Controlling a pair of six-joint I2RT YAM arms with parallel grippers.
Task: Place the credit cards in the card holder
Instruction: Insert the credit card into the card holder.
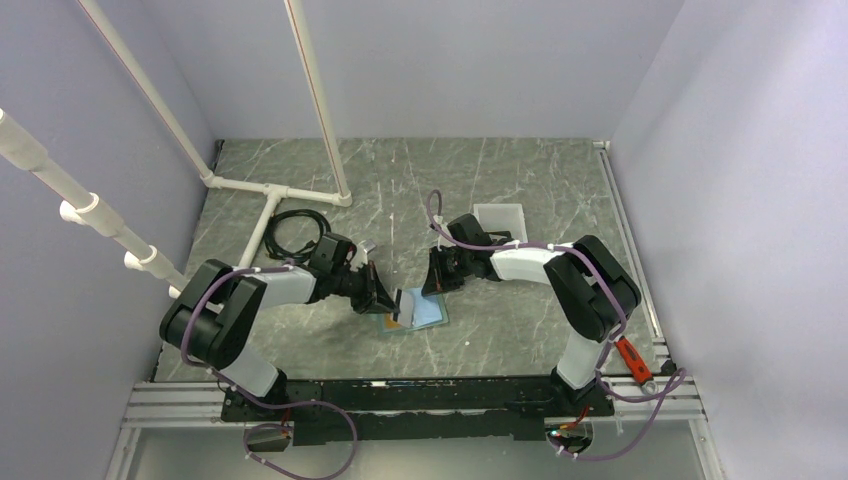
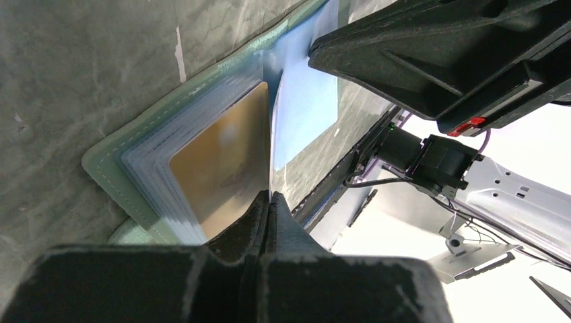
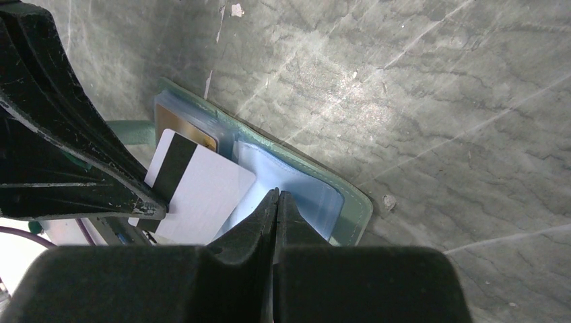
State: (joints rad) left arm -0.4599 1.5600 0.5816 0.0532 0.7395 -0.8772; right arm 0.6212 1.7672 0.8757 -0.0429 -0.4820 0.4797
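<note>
The card holder lies open on the table, sage-green rim round a light blue inside. An orange-yellow credit card sits in its left slots, and its top corner shows in the right wrist view. My left gripper is shut on a pale whitish credit card with a black stripe, held tilted over the holder's fold. My right gripper is shut, tips down on the holder's blue right half with nothing visibly between them.
A white open bin stands behind the right arm. A black cable coil and a white pipe frame lie at the back left. A red-handled tool rests by the right rail.
</note>
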